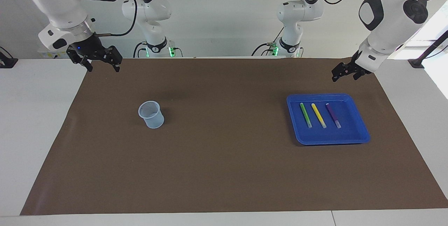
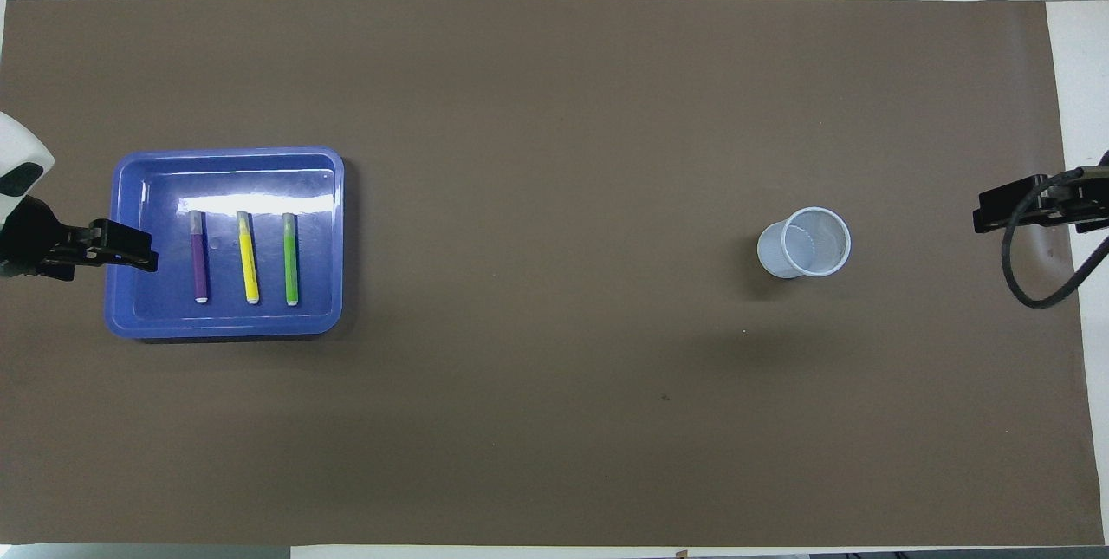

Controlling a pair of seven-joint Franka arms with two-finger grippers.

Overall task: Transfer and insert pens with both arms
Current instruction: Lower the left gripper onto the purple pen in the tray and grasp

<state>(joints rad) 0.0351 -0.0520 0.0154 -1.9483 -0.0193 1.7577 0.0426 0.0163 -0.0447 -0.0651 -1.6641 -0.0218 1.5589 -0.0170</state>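
Three pens in blue tray, middle right of facing view, toward left arm's end of worktop: green pen, yellow pen, purple pen. Lying flat, parallel, apart from one another, pale ends pointing away from the robots.

Handling, judged: light, stiff, smooth round barrels, likely to roll or slip under a sideways nudge. Best hold across mid-barrel, fingers straddling the pen from above; gaps between pens look wide enough for a fingertip each side. Tray floor glossy, so pen may skid before pinch closes.

Pale mesh cup upright, centre left of facing view, toward right arm's end, well apart from tray. Narrow mouth; needs pen near vertical for insertion.

Left gripper spread, empty, raised at upper right, over tray edge in overhead view. Right gripper spread, empty, raised at upper left over mat edge; waiting.

Brown mat between tray and cup bare. Low tray rim the only obstruction.
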